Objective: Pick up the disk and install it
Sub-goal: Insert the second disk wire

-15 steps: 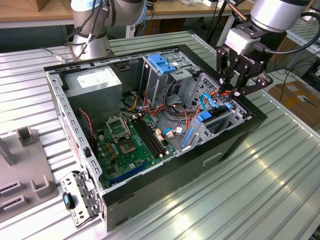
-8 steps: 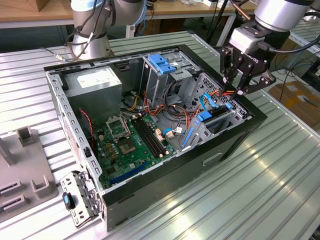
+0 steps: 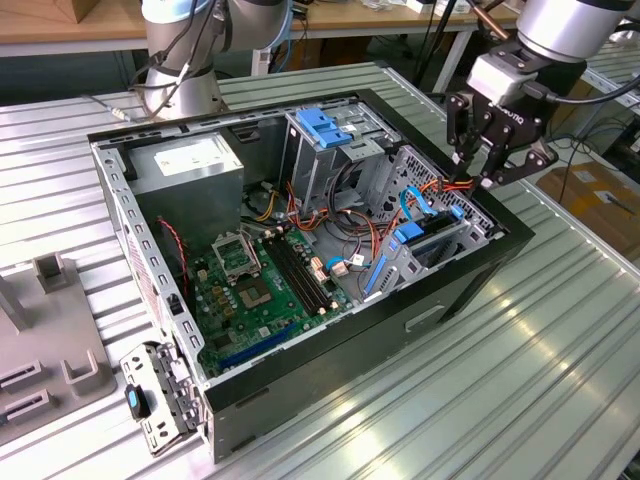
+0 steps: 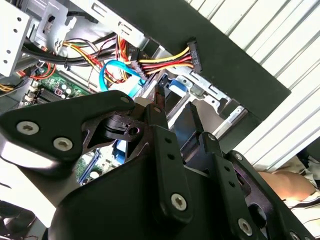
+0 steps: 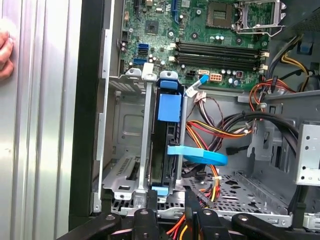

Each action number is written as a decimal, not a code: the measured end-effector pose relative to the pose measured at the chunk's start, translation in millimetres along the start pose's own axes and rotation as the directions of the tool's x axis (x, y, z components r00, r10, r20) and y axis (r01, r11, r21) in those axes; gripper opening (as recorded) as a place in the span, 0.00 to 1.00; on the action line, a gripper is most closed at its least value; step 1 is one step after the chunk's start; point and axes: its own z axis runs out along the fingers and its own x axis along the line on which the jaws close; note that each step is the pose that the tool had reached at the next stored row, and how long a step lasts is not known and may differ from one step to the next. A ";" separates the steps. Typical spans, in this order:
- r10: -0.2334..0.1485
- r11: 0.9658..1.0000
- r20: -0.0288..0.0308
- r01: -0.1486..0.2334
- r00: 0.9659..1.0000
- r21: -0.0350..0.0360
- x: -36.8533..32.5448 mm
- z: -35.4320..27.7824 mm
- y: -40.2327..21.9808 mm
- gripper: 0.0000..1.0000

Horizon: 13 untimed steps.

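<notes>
The hand (image 3: 478, 170) hovers released and empty over the computer case (image 3: 330, 372) at the exterior view's right. The first wrist view shows the disk (image 5: 166, 145) standing edgewise in its bay (image 5: 127, 145).

Ribbed bare-metal table (image 3: 560, 360), matt black case (image 3: 470, 282) shell, dull grey steel inside, smooth blue plastic on disk (image 5: 168, 107)

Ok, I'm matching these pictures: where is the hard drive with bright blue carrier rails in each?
Exterior view: hard drive with bright blue carrier rails, on edge in the grey metal bay at the exterior view's right.
First wrist view: upright in that bay.
Second wrist view: in the bay beside the black case wall.
Shared landmark: flat light-blue cable looping beside it.
</notes>
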 end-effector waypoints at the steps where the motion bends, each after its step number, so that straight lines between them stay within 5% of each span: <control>1: 0.000 1.000 0.000 0.000 1.000 0.000 0.1 0.1 -1.1 0.36; 4: 0.000 1.000 0.000 0.000 1.000 0.000 0.5 0.3 -6.8 0.36; 13: 0.000 1.000 0.000 0.000 1.000 0.000 0.7 0.4 -8.4 0.36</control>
